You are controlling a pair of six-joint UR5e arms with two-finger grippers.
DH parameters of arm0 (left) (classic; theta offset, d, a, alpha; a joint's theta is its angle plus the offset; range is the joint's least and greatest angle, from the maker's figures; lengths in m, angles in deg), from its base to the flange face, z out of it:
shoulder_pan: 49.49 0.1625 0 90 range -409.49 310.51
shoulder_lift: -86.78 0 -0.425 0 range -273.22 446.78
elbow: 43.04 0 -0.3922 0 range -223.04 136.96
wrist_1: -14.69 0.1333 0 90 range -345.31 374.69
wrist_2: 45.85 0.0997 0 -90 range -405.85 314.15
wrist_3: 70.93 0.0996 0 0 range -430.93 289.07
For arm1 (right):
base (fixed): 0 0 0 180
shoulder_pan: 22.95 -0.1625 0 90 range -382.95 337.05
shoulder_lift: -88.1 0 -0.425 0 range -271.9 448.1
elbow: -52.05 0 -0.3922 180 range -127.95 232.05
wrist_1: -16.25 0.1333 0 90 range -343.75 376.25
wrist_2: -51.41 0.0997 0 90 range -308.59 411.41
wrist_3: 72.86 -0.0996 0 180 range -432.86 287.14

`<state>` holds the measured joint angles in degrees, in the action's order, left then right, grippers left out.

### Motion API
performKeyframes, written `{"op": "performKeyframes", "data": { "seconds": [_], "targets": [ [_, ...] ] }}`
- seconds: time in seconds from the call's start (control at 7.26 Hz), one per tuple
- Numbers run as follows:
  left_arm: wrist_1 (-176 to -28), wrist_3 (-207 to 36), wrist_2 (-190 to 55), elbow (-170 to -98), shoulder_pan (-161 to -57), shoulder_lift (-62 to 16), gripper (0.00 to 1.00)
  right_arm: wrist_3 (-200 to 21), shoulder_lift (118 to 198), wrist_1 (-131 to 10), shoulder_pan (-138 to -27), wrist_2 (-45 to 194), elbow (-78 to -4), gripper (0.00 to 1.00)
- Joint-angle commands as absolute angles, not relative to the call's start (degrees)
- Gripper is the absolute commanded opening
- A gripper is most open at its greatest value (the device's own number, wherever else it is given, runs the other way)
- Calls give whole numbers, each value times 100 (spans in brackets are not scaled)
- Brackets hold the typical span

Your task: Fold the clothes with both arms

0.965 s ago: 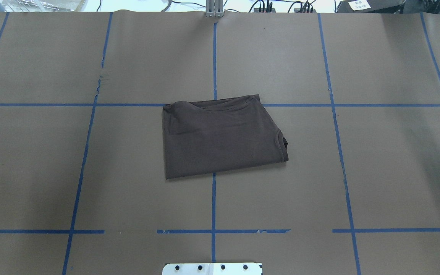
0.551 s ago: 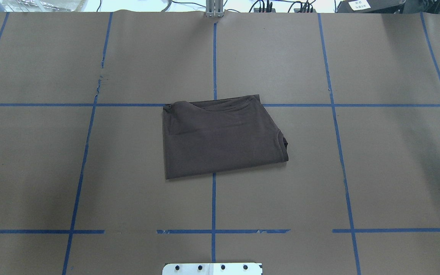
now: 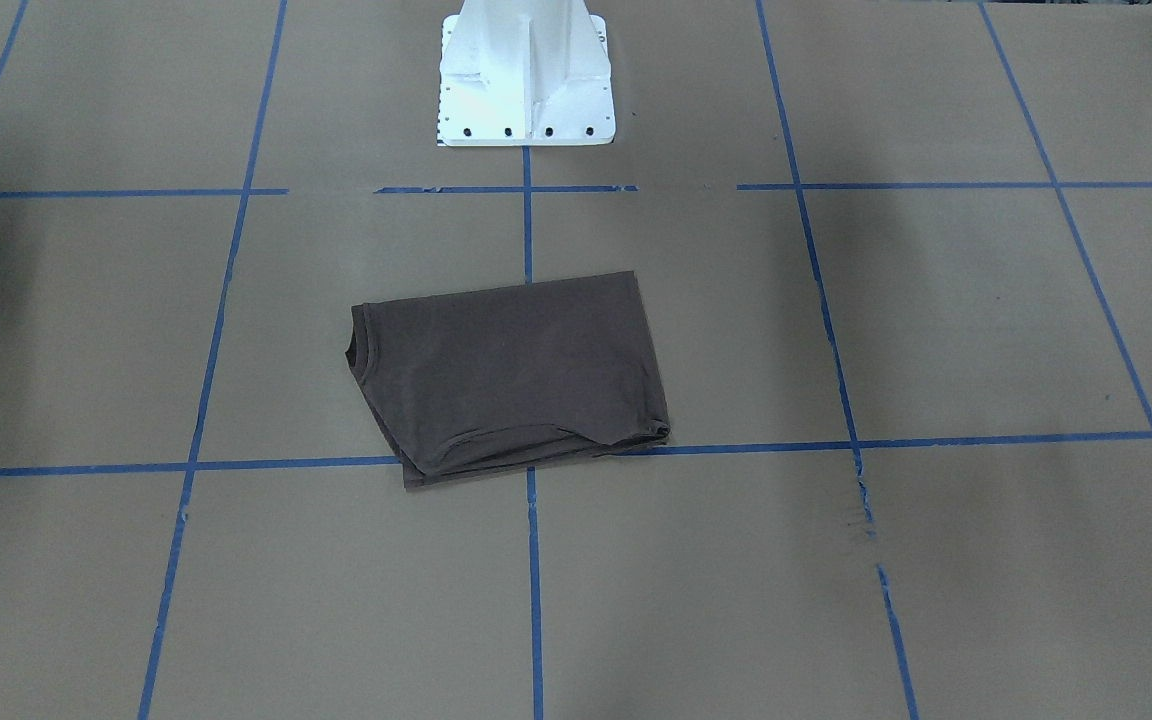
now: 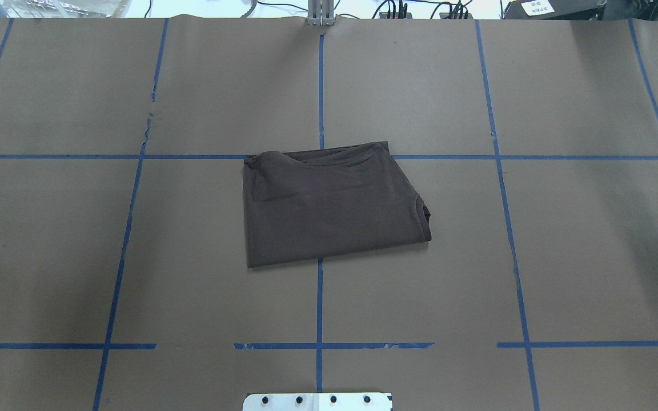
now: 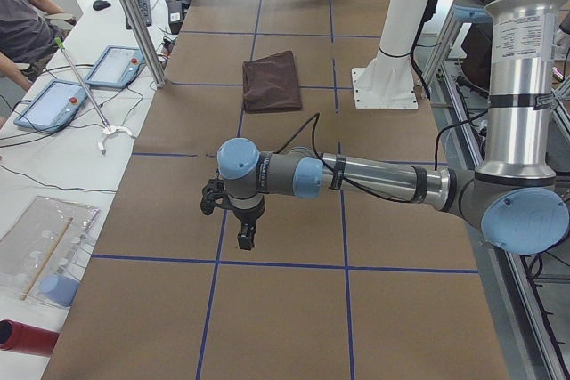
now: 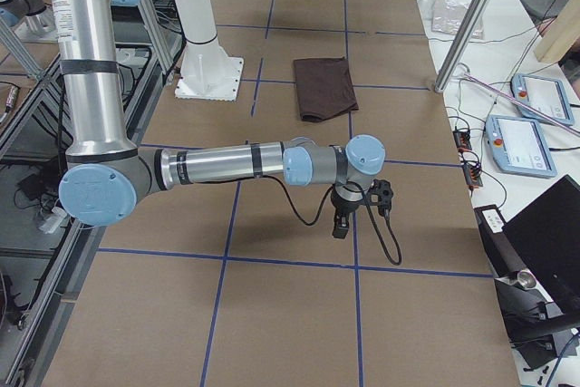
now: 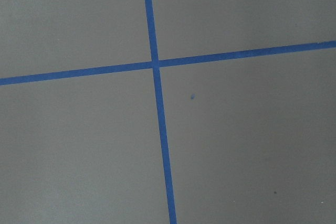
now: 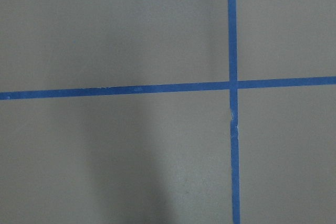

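The dark brown-grey T-shirt point(image 4: 329, 205) lies folded into a compact rectangle at the table's centre, its ribbed collar at the right edge in the overhead view. It also shows in the front-facing view point(image 3: 511, 375), the exterior left view point(image 5: 272, 80) and the exterior right view point(image 6: 324, 88). Both arms are away from it, outside the overhead view. My left gripper point(image 5: 244, 238) hangs above the table at its left end. My right gripper point(image 6: 341, 225) hangs above the right end. I cannot tell whether either is open or shut. Both wrist views show only paper and tape.
Brown paper with blue tape grid lines point(image 4: 319, 297) covers the table. The white robot base point(image 3: 526, 75) stands at the near middle edge. Tablets point(image 5: 53, 104) and cables lie on the side bench, where an operator point(image 5: 22, 20) sits.
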<state>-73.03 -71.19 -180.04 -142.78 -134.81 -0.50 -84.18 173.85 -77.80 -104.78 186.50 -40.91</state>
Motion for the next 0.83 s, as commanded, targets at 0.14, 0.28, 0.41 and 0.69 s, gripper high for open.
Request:
{"op": "performKeyframes", "data": {
  "seconds": [0.14, 0.28, 0.41, 0.69],
  "targets": [
    [-7302, -7119, -18006, -14262, -13483, -58, 100, -8402, 17503, -7753, -10478, 18668, -4050, 100],
    [-7302, -7119, -18006, -14262, -13483, -85, 100, -8402, 17511, -7753, -10495, 18668, -4050, 100],
    [-7302, -7128, -18006, -14253, -13483, -93, 100, -8402, 17477, -7745, -10504, 18659, -4076, 100],
    [-7302, -7119, -18006, -14253, -13483, -129, 100, -8402, 17450, -7745, -10566, 18676, -4102, 100]
  ]
}}
